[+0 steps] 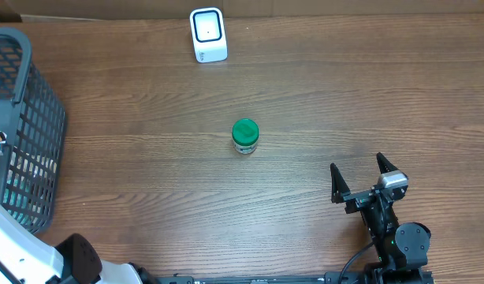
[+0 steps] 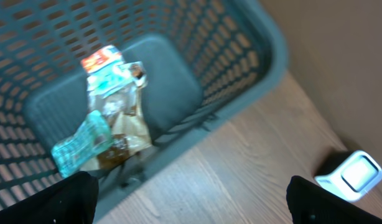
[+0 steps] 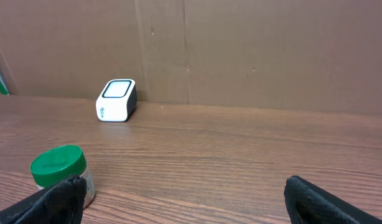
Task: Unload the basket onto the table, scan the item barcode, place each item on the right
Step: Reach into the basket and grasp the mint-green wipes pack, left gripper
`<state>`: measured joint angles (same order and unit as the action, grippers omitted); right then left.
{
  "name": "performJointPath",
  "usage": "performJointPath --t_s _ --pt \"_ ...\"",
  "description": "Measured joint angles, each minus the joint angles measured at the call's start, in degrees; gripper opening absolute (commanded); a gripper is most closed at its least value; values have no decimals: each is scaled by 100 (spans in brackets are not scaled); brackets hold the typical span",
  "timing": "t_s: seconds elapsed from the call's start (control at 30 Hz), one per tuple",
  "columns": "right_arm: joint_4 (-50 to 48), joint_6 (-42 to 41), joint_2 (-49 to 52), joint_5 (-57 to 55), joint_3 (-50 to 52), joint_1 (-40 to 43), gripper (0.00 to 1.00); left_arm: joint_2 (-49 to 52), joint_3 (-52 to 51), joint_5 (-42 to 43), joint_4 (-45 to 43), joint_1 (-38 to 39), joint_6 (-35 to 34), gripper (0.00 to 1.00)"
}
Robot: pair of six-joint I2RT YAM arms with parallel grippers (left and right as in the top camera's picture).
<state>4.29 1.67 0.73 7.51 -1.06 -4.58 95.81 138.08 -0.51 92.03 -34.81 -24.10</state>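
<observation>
A small jar point(image 1: 245, 136) with a green lid stands upright mid-surface point(image 1: 344, 95). The white scanner point(image 1: 208, 35) stands well apart, at the far edge.

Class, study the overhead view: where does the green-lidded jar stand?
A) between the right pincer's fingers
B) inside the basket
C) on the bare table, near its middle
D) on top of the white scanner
C: the green-lidded jar stands alone on the table, apart from the basket, the scanner and the right pincer.

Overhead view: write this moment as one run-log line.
jar: upright, mid-table, untouched | scanner: far edge | left gripper: open, near basket | right gripper: open, empty
</observation>
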Motion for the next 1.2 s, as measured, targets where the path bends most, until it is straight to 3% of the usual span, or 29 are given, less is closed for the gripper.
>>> performJointPath --t_s 0.3,0.53,0.67,0.93,1.2 --pt "0 0 0 -2 0 0 100 332 -157 -17 129 -763 22 96" --pt "-2 0 0 2 0 0 100 452 -1368 -24 -219 -1416 72 93" --pt "0 -2 0 0 0 0 100 481 -2186 -59 -682 -1598 212 86" --pt "-2 2 0 2 0 0 100 492 -3899 -208 -1845 -1624 350 82" --pt "-2 2 0 0 0 0 100 501 -5252 -570 -2962 -1624 476 85"
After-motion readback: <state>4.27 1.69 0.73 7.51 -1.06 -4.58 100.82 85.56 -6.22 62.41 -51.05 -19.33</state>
